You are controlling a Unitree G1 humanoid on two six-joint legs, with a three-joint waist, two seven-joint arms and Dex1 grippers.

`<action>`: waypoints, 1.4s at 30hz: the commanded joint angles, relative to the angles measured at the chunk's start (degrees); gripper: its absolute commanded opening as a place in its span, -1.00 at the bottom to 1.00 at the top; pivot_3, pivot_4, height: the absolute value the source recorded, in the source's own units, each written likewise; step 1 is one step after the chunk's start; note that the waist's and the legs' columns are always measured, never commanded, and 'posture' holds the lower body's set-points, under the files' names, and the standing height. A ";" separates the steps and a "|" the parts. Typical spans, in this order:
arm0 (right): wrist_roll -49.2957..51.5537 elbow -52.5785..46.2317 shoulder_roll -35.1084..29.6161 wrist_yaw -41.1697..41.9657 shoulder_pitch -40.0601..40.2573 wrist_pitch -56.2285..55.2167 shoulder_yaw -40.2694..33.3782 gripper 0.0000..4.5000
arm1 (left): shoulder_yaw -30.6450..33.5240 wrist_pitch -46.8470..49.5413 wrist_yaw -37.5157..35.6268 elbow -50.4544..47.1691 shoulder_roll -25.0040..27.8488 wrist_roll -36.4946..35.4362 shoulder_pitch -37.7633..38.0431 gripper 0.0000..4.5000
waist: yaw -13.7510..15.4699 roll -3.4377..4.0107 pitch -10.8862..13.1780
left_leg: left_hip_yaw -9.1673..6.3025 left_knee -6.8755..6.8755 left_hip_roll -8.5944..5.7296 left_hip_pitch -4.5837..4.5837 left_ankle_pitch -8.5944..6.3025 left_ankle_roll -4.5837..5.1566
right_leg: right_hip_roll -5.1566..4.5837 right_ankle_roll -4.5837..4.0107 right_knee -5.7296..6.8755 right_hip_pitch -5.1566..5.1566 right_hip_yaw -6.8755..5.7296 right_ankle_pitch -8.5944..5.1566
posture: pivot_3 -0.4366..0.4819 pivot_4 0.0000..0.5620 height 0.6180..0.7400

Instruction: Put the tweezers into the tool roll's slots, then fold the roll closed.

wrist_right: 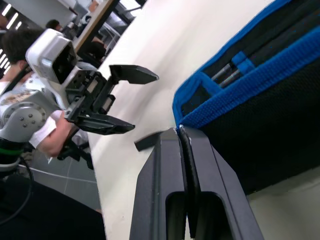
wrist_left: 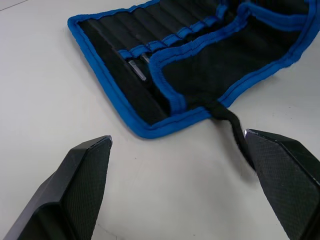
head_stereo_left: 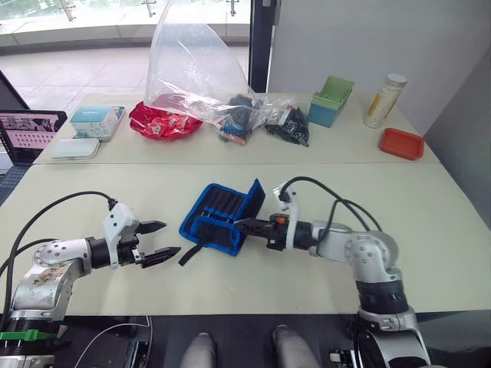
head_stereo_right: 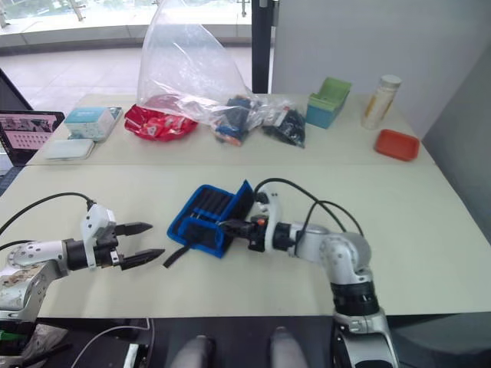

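The tool roll point(head_stereo_left: 219, 215) lies in the middle of the near table, dark with blue edging, its right flap lifted and partly folded over. My right gripper point(head_stereo_left: 244, 225) is shut on that flap's blue edge point(wrist_right: 235, 102). Tweezers point(wrist_left: 137, 67) sit in the slots point(wrist_left: 165, 30), with only their metal ends showing past the blue trim. The short black strap point(head_stereo_left: 192, 251) trails off the roll's near-left corner onto the table. My left gripper point(head_stereo_left: 157, 241) is open to the left of the roll, close to the strap's end, holding nothing.
On the far table stand a large clear plastic bag point(head_stereo_left: 192, 69), a red packet point(head_stereo_left: 161, 121), a black bag of small parts point(head_stereo_left: 288, 126), a green box point(head_stereo_left: 331, 101), a canister point(head_stereo_left: 383, 100) and a red tray point(head_stereo_left: 401, 143). A laptop point(head_stereo_left: 27, 134) sits far left.
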 commanded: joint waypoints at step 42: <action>-32.90 6.31 -3.19 12.75 -0.39 -31.85 16.27 -0.29 | 5.70 9.96 1.49 0.74 0.90 -8.85 -5.26 1.00 | 0.02 -0.02 0.00 | 0.01 0.02 0.01 0.13 0.03 -0.04 | 0.01 -0.01 0.19 0.01 -0.01 0.00 | -0.05 -0.47 1.00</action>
